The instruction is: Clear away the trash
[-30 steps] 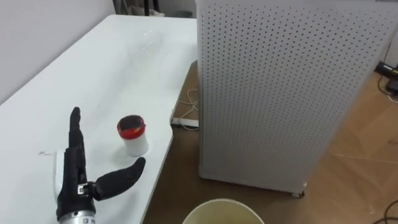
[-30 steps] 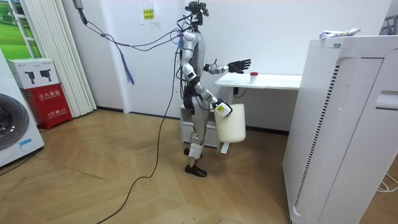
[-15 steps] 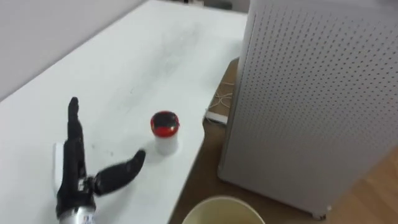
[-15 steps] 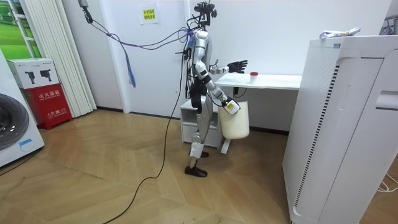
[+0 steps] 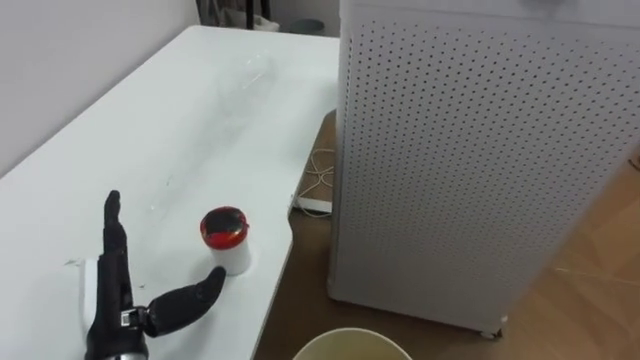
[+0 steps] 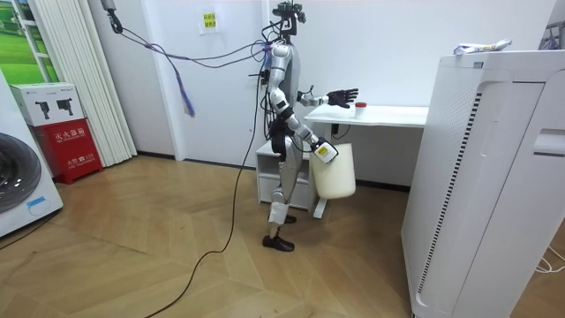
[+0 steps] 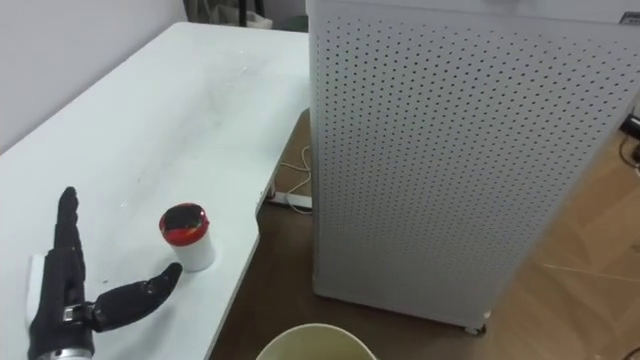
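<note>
Closest to the robot, a cream bin [image 6: 335, 177] hangs low by its thigh from the right hand [image 6: 320, 151]. I cannot tell from here how that hand grips it. I'd guess the bin is kept below the desk's near edge so the rubbish has only a short way to travel. Above it the left hand [image 5: 113, 292] reaches over the white desk [image 5: 200, 110] at its near end. Its fingers are straight and pointing away from the robot, and its thumb is spread wide toward the desk's right edge. The hand holds nothing. The garbage is a small white cup with a red lid [image 5: 227, 240], standing upright close to the desk's right edge. It is just beyond the thumb tip, inside the open angle of the hand, and I cannot tell whether the two touch. The spread looks set to close round the cup, so I judge the pick not yet made. The rest of the desk is bare and runs on along the wall toward its far end. Beside its right edge rises a tall white perforated cabinet [image 5: 480, 150], with a power strip [image 5: 315, 205] on the wooden floor [image 6: 177, 265] between them. A washing machine [image 6: 22, 190] stands far off at the room view's left.
</note>
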Tool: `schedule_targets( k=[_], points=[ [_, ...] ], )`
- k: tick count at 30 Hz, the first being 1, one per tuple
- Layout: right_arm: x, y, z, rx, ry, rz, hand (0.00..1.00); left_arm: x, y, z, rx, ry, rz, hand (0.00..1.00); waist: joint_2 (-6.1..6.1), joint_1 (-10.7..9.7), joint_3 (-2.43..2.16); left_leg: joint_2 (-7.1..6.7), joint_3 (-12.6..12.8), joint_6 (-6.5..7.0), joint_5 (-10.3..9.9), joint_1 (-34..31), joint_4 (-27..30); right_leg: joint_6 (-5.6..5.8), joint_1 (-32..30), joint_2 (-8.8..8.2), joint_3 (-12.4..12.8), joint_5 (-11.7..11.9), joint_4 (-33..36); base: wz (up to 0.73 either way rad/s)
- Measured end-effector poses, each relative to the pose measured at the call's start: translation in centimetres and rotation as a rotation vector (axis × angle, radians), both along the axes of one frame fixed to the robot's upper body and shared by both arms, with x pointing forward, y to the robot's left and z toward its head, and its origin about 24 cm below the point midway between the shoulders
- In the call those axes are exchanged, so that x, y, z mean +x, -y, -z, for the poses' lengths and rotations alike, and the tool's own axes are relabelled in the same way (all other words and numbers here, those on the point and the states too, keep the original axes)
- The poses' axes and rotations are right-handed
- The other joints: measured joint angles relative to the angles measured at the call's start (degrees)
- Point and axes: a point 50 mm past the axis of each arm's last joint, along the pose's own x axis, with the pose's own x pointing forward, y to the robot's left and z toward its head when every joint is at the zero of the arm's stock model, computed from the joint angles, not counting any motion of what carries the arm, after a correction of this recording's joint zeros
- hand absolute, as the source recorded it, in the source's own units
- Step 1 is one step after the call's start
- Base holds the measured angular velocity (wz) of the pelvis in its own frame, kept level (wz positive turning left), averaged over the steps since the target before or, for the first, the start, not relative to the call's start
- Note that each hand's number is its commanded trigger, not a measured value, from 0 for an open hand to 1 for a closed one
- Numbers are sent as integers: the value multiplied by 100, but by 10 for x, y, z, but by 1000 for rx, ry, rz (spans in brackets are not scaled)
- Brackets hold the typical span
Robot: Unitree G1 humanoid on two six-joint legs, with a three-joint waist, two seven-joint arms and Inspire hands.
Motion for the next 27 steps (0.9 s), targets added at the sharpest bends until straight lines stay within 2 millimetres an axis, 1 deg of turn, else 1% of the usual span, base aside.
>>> schedule_targets(
  k=[3,5,7,15,18,21,22,27],
  points=[
    [0,-1,0,8,0,-15,100,-2,-2,7,3,-31,-8,0,-21,-3,-1,-3,7,0,0,45,-31,0,14,1,1,0,6,-5],
    [-2,-2,1,13,-7,-29,100,-4,-2,15,5,-70,-9,0,-38,-2,9,-3,17,1,0,48,-33,0,11,2,6,0,6,0],
    [-4,-2,1,18,-11,-38,100,-5,0,18,5,-84,-2,0,-52,0,14,-3,17,1,0,47,-35,0,9,3,5,0,6,0],
    [-5,-4,2,25,-17,-72,100,-5,3,19,-3,-90,2,0,-58,-7,16,4,71,1,0,48,-63,0,-22,4,4,0,15,-2],
    [-5,-6,2,25,-16,-77,100,-5,4,21,-15,-96,7,0,-66,-2,18,29,145,1,0,48,-66,0,-91,1,16,0,28,-9],
    [-5,-8,2,32,-17,-79,100,-8,2,30,-36,-145,-1,0,-74,3,13,54,186,0,0,51,-127,0,-145,6,3,0,104,-13],
    [-5,-9,3,32,-20,-78,100,-9,1,33,-50,-158,-4,0,-88,6,10,60,236,1,0,48,-136,0,-177,6,-2,0,109,-15],
    [-6,-8,4,31,-38,-75,100,-7,1,32,-72,-155,-7,0,-95,8,4,63,291,1,0,55,-141,-3,-191,3,-4,2,108,-6]
  ],
)
